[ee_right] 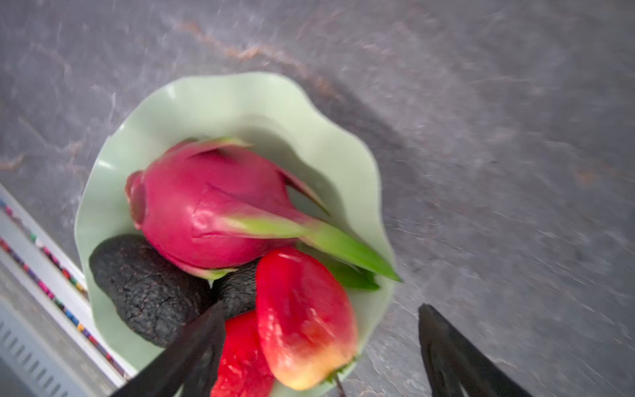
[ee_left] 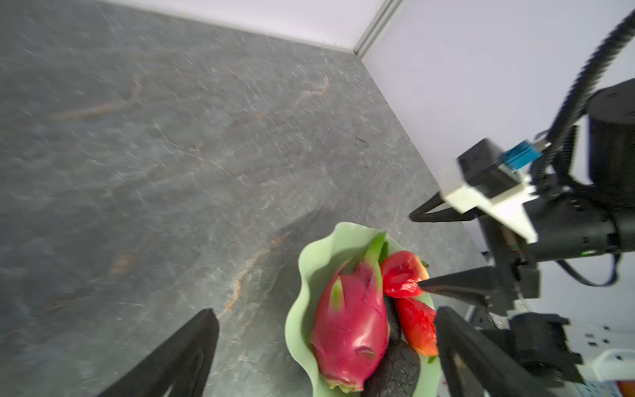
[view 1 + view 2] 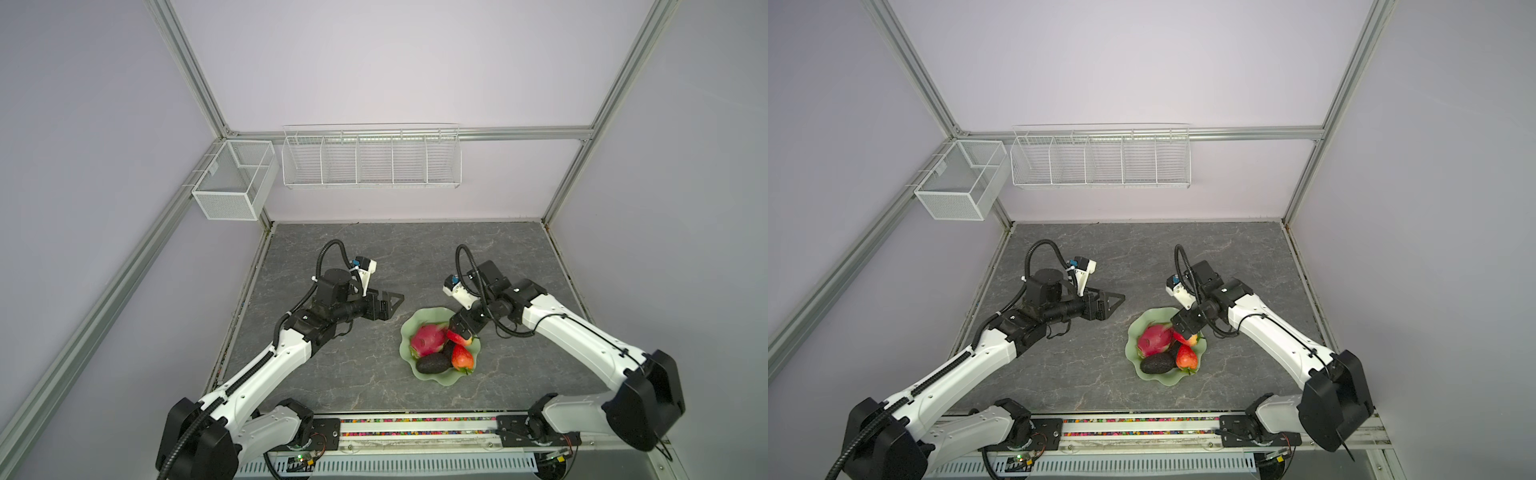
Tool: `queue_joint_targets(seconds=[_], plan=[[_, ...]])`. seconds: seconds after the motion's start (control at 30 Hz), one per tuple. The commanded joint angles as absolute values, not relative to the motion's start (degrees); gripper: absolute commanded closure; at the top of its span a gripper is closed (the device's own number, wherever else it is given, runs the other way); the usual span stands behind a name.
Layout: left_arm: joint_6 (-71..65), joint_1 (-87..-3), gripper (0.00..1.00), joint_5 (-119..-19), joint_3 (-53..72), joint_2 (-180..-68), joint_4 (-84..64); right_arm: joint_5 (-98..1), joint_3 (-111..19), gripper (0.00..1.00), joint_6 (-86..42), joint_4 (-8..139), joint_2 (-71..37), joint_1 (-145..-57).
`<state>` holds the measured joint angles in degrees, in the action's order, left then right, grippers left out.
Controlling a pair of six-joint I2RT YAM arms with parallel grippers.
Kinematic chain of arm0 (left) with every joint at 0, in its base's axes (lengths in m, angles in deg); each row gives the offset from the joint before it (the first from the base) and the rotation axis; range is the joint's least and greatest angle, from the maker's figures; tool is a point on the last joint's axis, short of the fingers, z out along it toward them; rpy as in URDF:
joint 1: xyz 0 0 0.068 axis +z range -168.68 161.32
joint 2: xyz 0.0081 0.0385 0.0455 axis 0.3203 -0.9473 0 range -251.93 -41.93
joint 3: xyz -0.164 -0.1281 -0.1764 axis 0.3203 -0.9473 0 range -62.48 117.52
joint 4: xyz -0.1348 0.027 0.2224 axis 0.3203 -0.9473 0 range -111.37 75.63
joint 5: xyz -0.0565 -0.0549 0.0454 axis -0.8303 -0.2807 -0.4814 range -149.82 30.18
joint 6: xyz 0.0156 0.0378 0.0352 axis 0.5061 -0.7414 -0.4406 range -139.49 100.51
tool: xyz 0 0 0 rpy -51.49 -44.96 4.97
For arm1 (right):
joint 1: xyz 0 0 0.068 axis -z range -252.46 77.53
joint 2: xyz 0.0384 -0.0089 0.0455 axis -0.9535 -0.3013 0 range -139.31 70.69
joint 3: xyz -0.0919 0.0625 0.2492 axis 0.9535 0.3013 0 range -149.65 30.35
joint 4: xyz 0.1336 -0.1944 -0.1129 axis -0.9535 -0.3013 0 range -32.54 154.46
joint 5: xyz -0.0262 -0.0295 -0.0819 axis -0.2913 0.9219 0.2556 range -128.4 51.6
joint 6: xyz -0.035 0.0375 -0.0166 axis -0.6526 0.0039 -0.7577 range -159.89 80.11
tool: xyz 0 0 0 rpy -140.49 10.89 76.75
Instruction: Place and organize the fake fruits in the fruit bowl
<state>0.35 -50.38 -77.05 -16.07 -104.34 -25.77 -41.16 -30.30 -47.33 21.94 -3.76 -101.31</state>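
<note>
Nearest the lens, at the lower edge of both top views, sit the black shoulder housings of the left arm [image 3: 266, 365] and the right arm [image 3: 582, 336], with a rail [image 3: 415, 428] lined in coloured specks between their bases; beyond it stretches the grey marbled table [image 3: 374, 257].

The fruit bowl [image 3: 436, 380], pale green with a wavy rim, stands on the table at lower centre of both top views, a little right of the middle; all five fruits lie in it. The dragon fruit [image 3: 428, 340] fills the bowl's left half, its green tip toward the far rim; one avocado [image 3: 433, 363] lies against it on the near side; the second avocado [image 1: 238, 288] is mostly buried under the other fruit; the near strawberry [image 3: 462, 358] and the far strawberry [image 3: 459, 337] lie side by side along the right rim.

The right gripper [image 1: 320, 306] hangs over the bowl's right side, jaws spread wide and grasping nothing; the far strawberry lies between them, one fingertip [image 2: 421, 283] at its skin and clear space on its other side.

The left gripper [image 3: 395, 303] hovers above bare table just left of the bowl, jaws released and wide, nothing in them.

On the back wall, upper centre, hangs a white wire rack [image 3: 372, 160]; a mesh basket [image 3: 232, 178] hangs to its left.
</note>
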Motion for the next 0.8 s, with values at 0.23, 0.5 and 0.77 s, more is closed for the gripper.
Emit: queue_joint_targets(seconds=[0.23,0.5,0.77], plan=[[-1.99,-33.04,0.01,-31.76,-20.04,-108.19,-26.38,-26.45,-1.11,0.11,-32.71,70.14,7.36,-74.35],[-8.22,-27.47,0.00,-28.50,-36.88,-115.10,9.67,-26.55,8.26,0.11,-40.33,100.45,-5.26,-73.95],[-17.28,-24.85,0.02,-38.18,-40.80,-122.93,30.06,-35.87,8.88,0.12,-41.78,114.77,-16.74,-71.86]])
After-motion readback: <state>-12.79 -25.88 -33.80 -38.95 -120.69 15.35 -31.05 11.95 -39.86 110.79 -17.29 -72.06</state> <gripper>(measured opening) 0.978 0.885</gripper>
